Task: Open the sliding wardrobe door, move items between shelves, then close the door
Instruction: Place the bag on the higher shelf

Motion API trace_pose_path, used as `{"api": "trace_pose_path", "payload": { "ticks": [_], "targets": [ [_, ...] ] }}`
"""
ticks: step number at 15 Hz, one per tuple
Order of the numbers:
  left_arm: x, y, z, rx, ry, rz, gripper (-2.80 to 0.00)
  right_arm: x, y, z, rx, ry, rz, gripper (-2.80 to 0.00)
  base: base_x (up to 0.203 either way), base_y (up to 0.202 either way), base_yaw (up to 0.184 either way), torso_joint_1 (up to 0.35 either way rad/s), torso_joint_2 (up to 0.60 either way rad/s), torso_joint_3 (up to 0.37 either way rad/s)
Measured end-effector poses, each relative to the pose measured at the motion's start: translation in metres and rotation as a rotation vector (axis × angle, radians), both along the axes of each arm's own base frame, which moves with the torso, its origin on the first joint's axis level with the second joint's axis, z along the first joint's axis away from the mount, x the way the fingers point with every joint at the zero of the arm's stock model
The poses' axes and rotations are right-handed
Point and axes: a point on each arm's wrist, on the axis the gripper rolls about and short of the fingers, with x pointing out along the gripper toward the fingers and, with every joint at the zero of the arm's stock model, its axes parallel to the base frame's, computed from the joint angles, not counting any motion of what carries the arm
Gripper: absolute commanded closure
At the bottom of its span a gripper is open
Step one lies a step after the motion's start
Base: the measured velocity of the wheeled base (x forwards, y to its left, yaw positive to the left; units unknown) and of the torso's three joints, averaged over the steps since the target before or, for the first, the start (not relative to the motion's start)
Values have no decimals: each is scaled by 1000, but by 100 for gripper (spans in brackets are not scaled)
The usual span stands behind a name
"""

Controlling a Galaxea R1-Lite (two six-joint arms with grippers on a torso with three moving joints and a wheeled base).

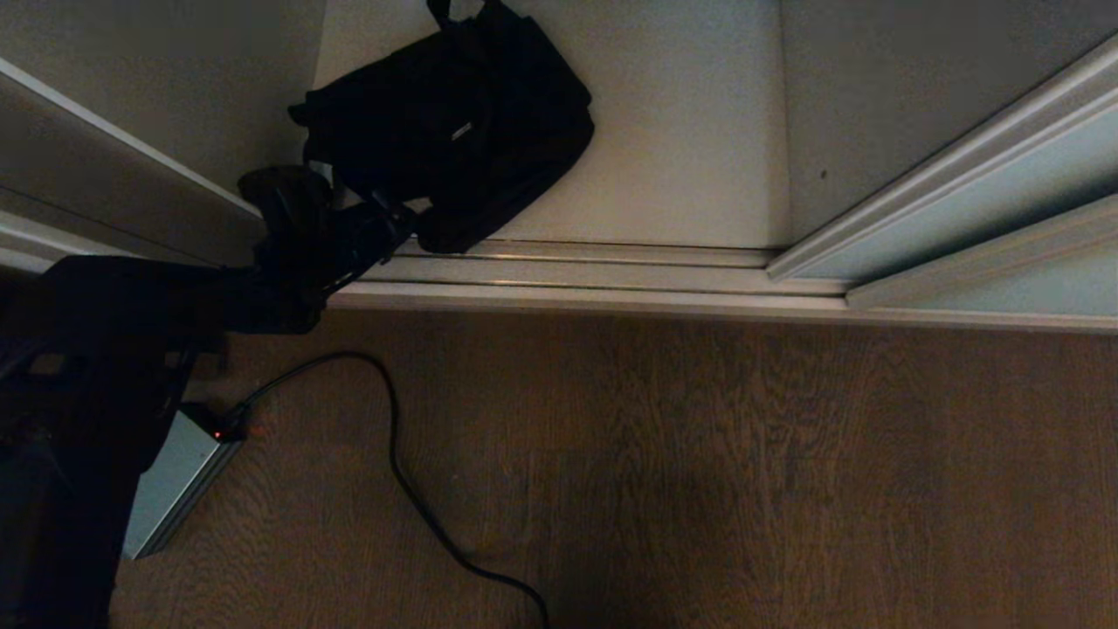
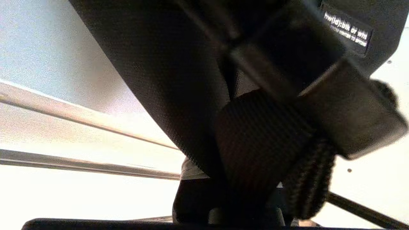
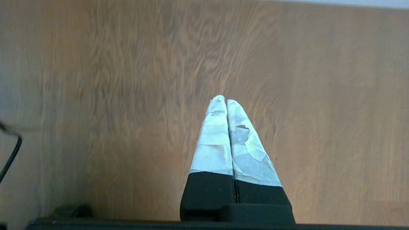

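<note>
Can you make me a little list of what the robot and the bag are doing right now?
bag: black bag lying on the white bottom shelf inside the wardrobe
left gripper: left gripper shut on the bag's strap, at the bag's near corner by the floor track
right gripper: right gripper shut, holding nothing, above the wooden floor
door: sliding door pushed to the right, wardrobe open
floor: black cable and a grey box
</note>
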Motion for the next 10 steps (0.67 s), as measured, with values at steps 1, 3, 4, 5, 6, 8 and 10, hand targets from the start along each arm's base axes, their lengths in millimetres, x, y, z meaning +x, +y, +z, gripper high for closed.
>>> {"api": "trace_pose_path", "payload": {
  "ticks": [1, 3, 4, 5, 6, 8, 10],
  "targets": [
    [-2, 0, 2, 6, 10, 3, 0, 0, 0, 0, 0, 0, 1, 0, 0, 0, 0, 0, 0, 0],
    [-7, -2, 7, 24, 37, 6, 0, 0, 0, 0, 1, 0, 1, 0, 0, 0, 0, 0, 0, 0],
    [-11, -5, 11, 44, 58, 4, 0, 0, 0, 0, 0, 0, 1, 0, 0, 0, 0, 0, 0, 0],
    [-16, -10, 12, 76, 80, 3, 0, 0, 0, 0, 1, 0, 0, 0, 0, 0, 0, 0, 0, 0],
    [-21, -17, 12, 107, 103, 0, 0, 0, 0, 0, 0, 0, 0, 0, 0, 0, 0, 0, 0, 0],
    [-33, -25, 14, 138, 126, 4, 0, 0, 0, 0, 1, 0, 0, 0, 0, 0, 0, 0, 0, 0],
    [-49, -29, 23, 146, 135, 3, 0, 0, 0, 0, 1, 0, 0, 0, 0, 0, 0, 0, 0, 0]
  ]
}}
